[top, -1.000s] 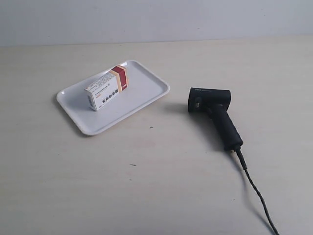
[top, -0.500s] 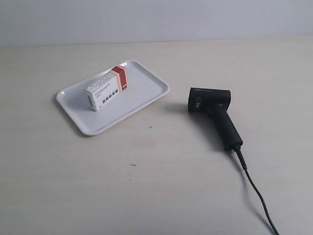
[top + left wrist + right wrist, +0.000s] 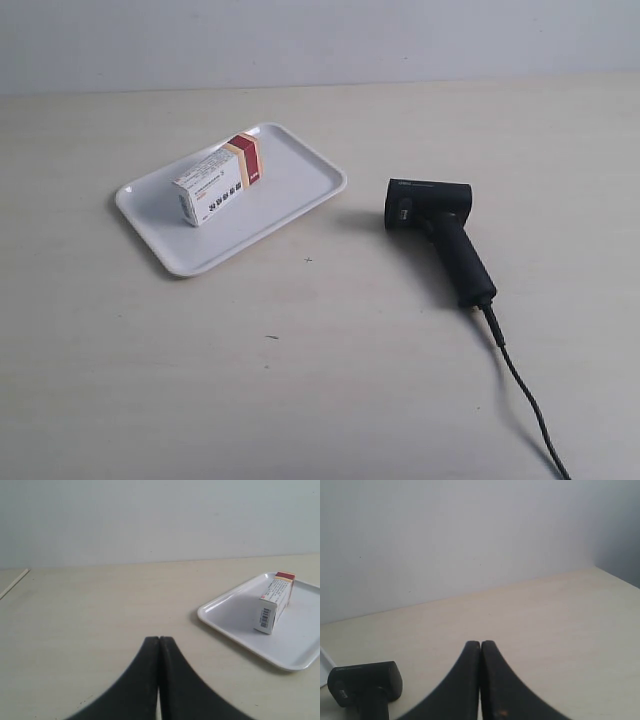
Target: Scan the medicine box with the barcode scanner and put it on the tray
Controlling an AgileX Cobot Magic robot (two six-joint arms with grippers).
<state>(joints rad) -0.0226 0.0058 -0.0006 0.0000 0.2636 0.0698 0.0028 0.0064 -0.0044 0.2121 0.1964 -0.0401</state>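
The medicine box (image 3: 219,180) lies on the white tray (image 3: 290,195) at the exterior view's left, its red and tan band toward the back. The left wrist view shows the same box (image 3: 275,601) on the tray (image 3: 235,627), barcode end facing the camera. The black barcode scanner (image 3: 436,230) lies flat on the table at the right, its cable (image 3: 525,390) trailing toward the front edge. My left gripper (image 3: 159,640) is shut on nothing, well short of the tray. My right gripper (image 3: 480,644) is also shut and empty, with the scanner's head (image 3: 364,682) off to one side. Neither arm shows in the exterior view.
A pale wooden tabletop (image 3: 300,340) runs back to a plain white wall (image 3: 320,40). A thin light strip (image 3: 14,583) lies on the table far from the tray in the left wrist view.
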